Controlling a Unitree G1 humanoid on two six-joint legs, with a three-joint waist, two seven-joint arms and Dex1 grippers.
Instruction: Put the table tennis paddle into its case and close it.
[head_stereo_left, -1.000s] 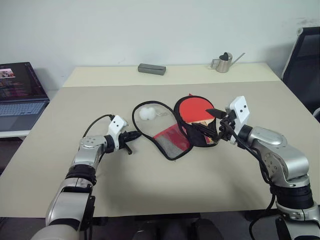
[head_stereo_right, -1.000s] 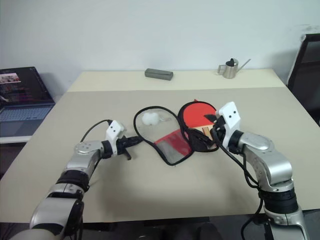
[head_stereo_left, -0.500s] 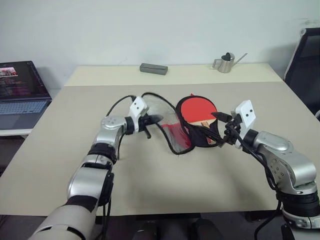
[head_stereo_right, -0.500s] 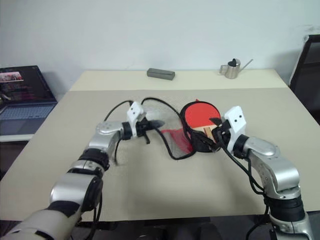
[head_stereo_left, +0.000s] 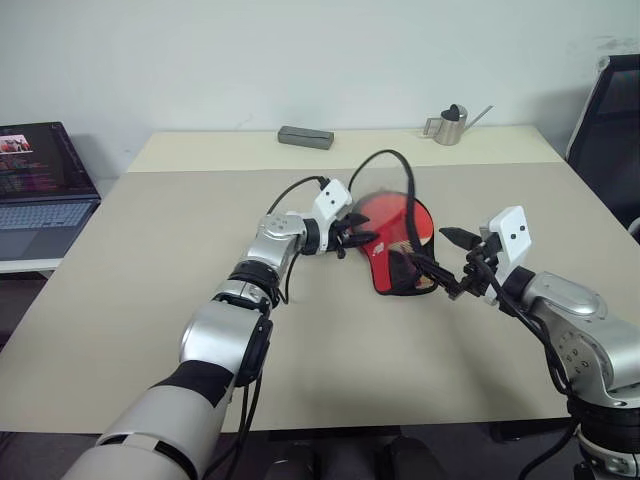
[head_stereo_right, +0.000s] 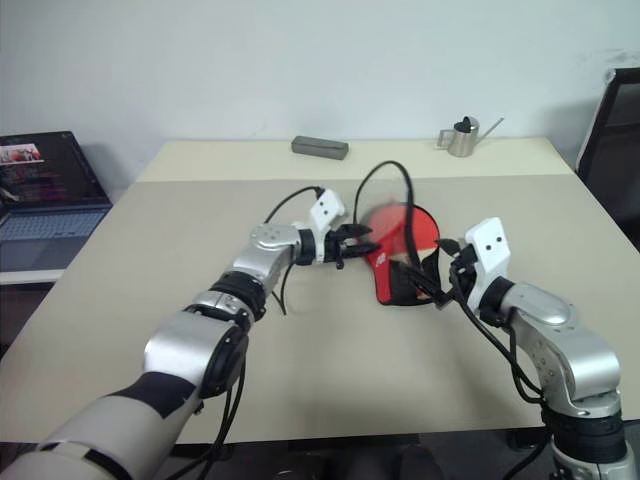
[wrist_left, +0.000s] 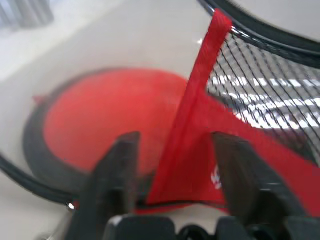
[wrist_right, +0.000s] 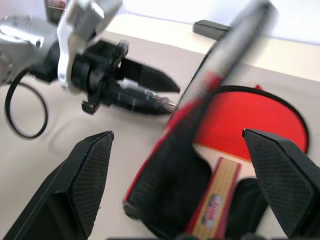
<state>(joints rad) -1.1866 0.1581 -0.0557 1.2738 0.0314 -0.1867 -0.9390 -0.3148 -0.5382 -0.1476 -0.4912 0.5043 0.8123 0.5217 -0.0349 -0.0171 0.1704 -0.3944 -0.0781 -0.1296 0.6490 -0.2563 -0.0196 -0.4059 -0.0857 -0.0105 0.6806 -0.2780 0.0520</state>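
Note:
The table tennis paddle (head_stereo_left: 383, 212) lies with its red face up in the lower half of the case (head_stereo_left: 402, 272), at mid-table. Its wooden handle (wrist_right: 215, 200) rests in the case's narrow end. The case's flap (wrist_left: 270, 100), mesh with a red strip, stands up over the paddle and is blurred. Its black zipper edge (head_stereo_left: 400, 165) arches above. My left gripper (head_stereo_left: 365, 232) is at the flap's left side, open, the red strip running between its fingers (wrist_left: 117, 170). My right gripper (head_stereo_left: 428, 247) is open just right of the handle end, holding nothing.
A grey box (head_stereo_left: 305, 137) and a small metal watering can (head_stereo_left: 447, 126) stand at the table's far edge. A laptop (head_stereo_left: 40, 185) sits on a lower surface to the left. A black chair (head_stereo_left: 610, 130) is at the far right.
My left gripper carried the flap from the left side up and rightward over the paddle, then opened. The right gripper drew back slightly to the right.

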